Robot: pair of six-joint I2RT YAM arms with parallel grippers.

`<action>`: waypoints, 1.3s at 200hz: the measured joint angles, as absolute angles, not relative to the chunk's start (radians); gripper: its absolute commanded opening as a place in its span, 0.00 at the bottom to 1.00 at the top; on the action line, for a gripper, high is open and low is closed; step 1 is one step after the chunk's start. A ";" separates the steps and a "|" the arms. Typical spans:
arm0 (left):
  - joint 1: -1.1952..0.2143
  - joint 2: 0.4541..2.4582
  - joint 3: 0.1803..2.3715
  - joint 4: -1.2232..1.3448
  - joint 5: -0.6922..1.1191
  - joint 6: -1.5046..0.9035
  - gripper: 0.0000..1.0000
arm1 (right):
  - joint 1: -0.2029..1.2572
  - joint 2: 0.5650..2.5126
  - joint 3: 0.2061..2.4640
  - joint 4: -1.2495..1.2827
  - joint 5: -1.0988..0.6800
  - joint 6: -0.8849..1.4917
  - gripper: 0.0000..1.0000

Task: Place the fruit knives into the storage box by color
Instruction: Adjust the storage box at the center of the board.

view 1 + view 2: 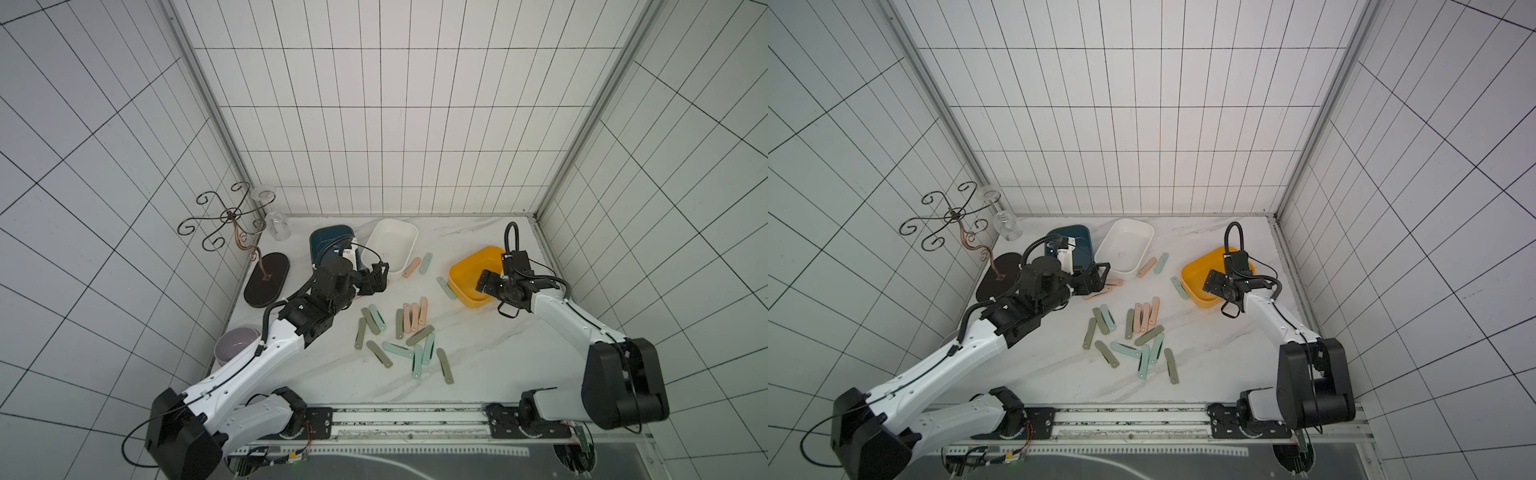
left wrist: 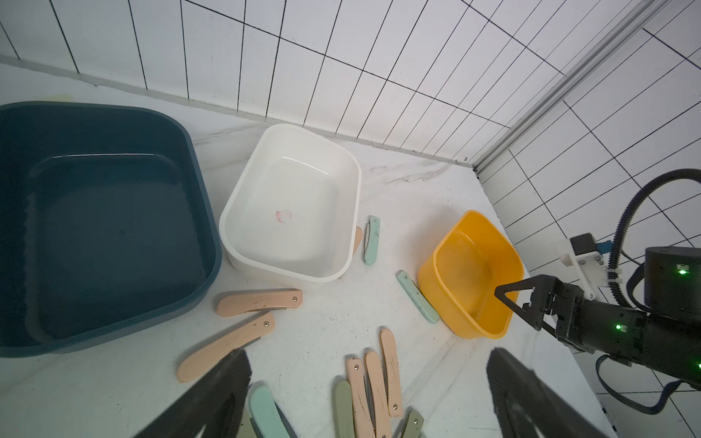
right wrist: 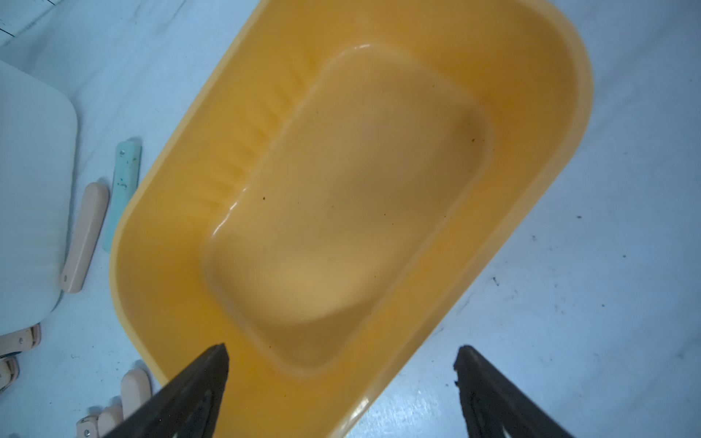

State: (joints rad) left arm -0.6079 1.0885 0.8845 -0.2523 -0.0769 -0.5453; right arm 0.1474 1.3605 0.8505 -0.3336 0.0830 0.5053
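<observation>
while all three boxes look empty, i read a top view from the left: the dark blue box (image 1: pixel 328 230) sits left of centre, and my left gripper (image 1: pixel 380 278) hangs spread and empty at its lower right corner, just beside two peach knives (image 2: pixel 258 301). the white box (image 1: pixel 390 245) comes next, with most fruit knives (image 1: pixel 409 332) heaped on the table (image 1: pixel 478 365) below centre. at right, my right gripper (image 3: pixel 341 390) gapes empty over the yellow box (image 1: pixel 465 274). the overlapped knives worry me: closing there could pinch two colours together.
</observation>
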 measured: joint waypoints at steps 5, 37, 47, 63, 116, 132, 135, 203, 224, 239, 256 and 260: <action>-0.608 1.089 0.884 -0.253 -0.077 -0.545 0.97 | 0.147 1.358 0.851 -0.330 0.084 0.503 0.93; -0.608 1.089 0.886 -0.260 -0.077 -0.548 0.97 | 0.147 1.464 0.898 -0.334 0.073 0.466 0.77; -0.608 1.089 0.886 -0.264 -0.077 -0.550 0.97 | 0.147 1.523 0.929 -0.328 0.063 0.457 0.70; -0.609 1.086 0.886 -0.274 -0.078 -0.550 0.97 | 0.147 1.605 0.967 -0.314 0.038 0.440 0.63; -0.610 1.068 0.890 -0.300 -0.086 -0.551 0.97 | 0.149 1.708 1.010 -0.270 -0.048 0.439 0.68; -0.610 1.068 0.894 -0.300 -0.086 -0.551 0.97 | 0.149 1.700 1.010 -0.269 -0.061 0.438 0.76; -0.610 1.068 0.894 -0.300 -0.087 -0.551 0.97 | 0.149 1.698 1.010 -0.270 -0.062 0.439 0.77; -0.610 1.075 0.896 -0.300 -0.086 -0.551 0.97 | 0.140 1.569 1.060 -0.294 -0.068 0.442 0.85; -0.610 1.082 0.898 -0.300 -0.086 -0.552 0.97 | 0.120 1.582 1.106 -0.303 -0.073 0.444 0.84; -0.610 1.083 0.899 -0.301 -0.086 -0.552 0.97 | 0.096 1.631 1.177 -0.309 -0.076 0.443 0.84; -0.610 1.083 0.900 -0.301 -0.086 -0.553 0.97 | 0.070 1.722 1.290 -0.312 -0.068 0.442 0.83; -0.610 1.083 0.900 -0.301 -0.086 -0.553 0.97 | 0.064 1.748 1.323 -0.315 -0.065 0.442 0.83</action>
State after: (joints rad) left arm -0.6098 1.0832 0.9005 -0.3008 -0.0856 -0.5526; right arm 0.0643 1.7485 1.3231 -0.3149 -0.0654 0.4416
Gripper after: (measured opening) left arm 0.973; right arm 0.832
